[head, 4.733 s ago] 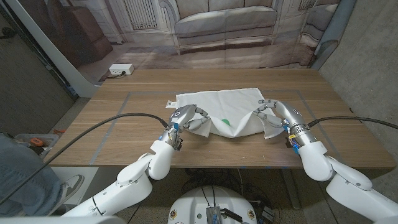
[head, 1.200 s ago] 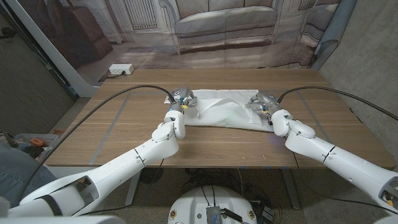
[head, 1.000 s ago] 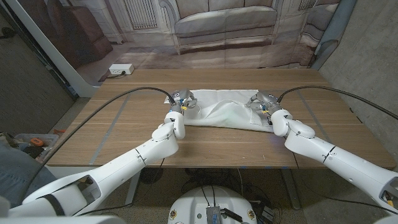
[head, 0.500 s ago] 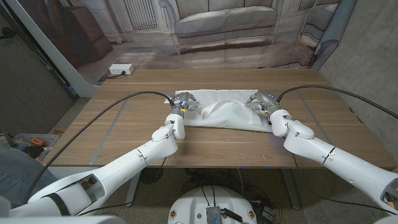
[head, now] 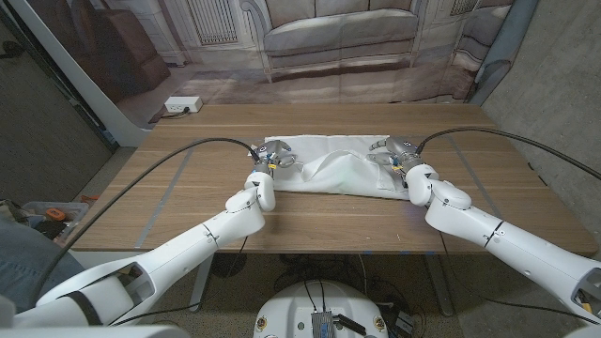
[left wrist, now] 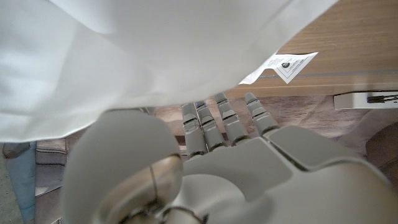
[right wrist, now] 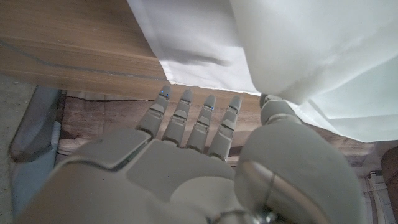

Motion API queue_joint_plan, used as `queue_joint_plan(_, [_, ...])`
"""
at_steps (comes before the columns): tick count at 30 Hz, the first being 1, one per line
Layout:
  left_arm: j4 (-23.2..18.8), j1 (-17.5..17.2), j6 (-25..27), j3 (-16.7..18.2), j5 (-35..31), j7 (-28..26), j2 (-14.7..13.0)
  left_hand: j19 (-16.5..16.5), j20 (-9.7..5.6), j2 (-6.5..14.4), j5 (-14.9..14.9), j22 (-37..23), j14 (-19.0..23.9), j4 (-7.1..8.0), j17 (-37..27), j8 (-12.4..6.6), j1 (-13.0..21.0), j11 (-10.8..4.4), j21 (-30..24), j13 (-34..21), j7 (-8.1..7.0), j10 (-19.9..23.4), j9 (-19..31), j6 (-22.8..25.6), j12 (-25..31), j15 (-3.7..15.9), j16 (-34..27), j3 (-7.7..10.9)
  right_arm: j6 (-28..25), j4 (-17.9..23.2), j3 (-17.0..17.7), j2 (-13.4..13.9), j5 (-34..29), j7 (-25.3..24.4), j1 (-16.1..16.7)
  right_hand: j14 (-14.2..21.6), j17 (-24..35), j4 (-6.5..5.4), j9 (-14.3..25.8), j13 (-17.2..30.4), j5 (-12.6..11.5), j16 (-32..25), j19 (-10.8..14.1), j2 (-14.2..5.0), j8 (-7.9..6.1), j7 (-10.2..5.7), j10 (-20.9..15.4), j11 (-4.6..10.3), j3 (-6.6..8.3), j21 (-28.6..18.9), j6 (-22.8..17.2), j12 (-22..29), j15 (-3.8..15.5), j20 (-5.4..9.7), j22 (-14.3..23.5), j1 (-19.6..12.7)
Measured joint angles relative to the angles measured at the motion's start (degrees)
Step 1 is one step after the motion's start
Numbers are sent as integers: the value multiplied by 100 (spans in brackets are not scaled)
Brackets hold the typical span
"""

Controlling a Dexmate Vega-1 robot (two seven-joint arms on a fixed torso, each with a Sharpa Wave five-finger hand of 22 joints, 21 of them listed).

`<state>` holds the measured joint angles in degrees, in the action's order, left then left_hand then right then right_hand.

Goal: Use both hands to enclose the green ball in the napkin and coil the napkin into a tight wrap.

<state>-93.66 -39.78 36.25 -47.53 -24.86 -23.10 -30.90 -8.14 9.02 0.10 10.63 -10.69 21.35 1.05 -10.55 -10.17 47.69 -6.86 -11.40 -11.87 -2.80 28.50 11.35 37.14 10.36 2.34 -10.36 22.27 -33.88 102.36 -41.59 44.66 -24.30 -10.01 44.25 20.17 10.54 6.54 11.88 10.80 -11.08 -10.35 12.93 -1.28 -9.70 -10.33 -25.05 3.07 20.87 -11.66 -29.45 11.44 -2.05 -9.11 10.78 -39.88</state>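
My left hand (head: pixel 272 154) was at the left end of the napkin (head: pixel 333 169), out toward the middle of the table (head: pixel 169 202), and in the left wrist view the fingers (left wrist: pixel 224 121) reached straight up side by side with the cloth beside their tips and the thumb; whether they actually pinched the fabric I could not tell. A small paper label (left wrist: pixel 283 65) lay on the wood just beyond that end of the cloth. The napkin itself lay folded into a long white band across the table's centre, nearer the far edge than the near one, with a raised fold running up through its middle. The green ball was not visible to me; it may have been under that bunched cloth, but I cannot say. My right hand (head: pixel 399 154) was at the napkin's right end, and in the right wrist view its fingers (right wrist: pixel 199 121) stood a little apart, pointing at the cloth's edge, the thumb up against a hanging fold; whether it gripped the fabric I could not tell either. At the table's far left corner a white power strip (head: pixel 182 106) sat on the table top.
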Motion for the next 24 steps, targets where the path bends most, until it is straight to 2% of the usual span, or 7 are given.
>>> queue_joint_plan(4, [-30, 14, 51, 5, 6, 32, -32, 51, 11, 20, 0, 0, 0, 22, 0, 0, -21, 36, 0, 0, 5, -35, 0, -11, 0, 0, 0, -23, -57, -15, -11, -28, 28, 21, -26, -62, 0, 0, 0, 0, 28, 0, -20, -4, 4, 114, 59, -60, 0, 0, 332, 0, -1, -20, 0, 64])
queue_joint_plan(13, [-53, 38, 93, 21, 22, 44, -70, 50, 11, 7, 0, 0, -31, 23, 0, -47, -83, 41, 0, 1, 5, -40, 0, -11, 0, 31, 0, -22, -189, -80, -85, -89, 58, 81, -123, -92, 0, -23, -1, 0, 28, 0, -50, 15, 4, 152, 121, -60, -24, 0, 369, 0, -31, -51, 0, 138])
queue_joint_plan(16, [-2, 62, 93, 39, 29, 9, -68, 50, 11, 7, 0, 0, -31, 22, 0, -47, -82, 41, 0, 1, 5, -40, -1, -11, 0, 31, 0, -22, -233, -106, -108, -107, 59, 91, -159, -115, 0, -23, -1, 0, 28, 0, -50, 11, -15, 123, 162, -101, -24, 0, 402, 0, -54, -51, 0, 140])
queue_joint_plan(19, [38, 69, 80, 45, 41, -32, -58, 50, 11, 7, 0, 0, -30, 22, 0, -90, -82, 41, 0, 1, 19, -40, -1, 17, 27, 31, 0, -22, -264, -131, -130, -120, 59, 93, -190, -157, 0, -23, -1, 0, 27, 0, -50, 11, -29, 123, 188, -75, -24, 0, 402, 0, -44, -51, 0, 140])
queue_joint_plan(24, [167, 90, 37, 57, 78, -106, -11, 50, 10, 7, 0, 0, -30, 22, 1, -91, -82, 19, 0, 1, 3, -18, -1, 33, 27, 31, 0, -22, -347, -190, -177, -145, 58, 105, -246, -214, -1, -23, -1, 0, 27, 0, -72, -11, -29, 139, 255, -133, -24, 0, 418, -22, -56, -74, 0, 161])
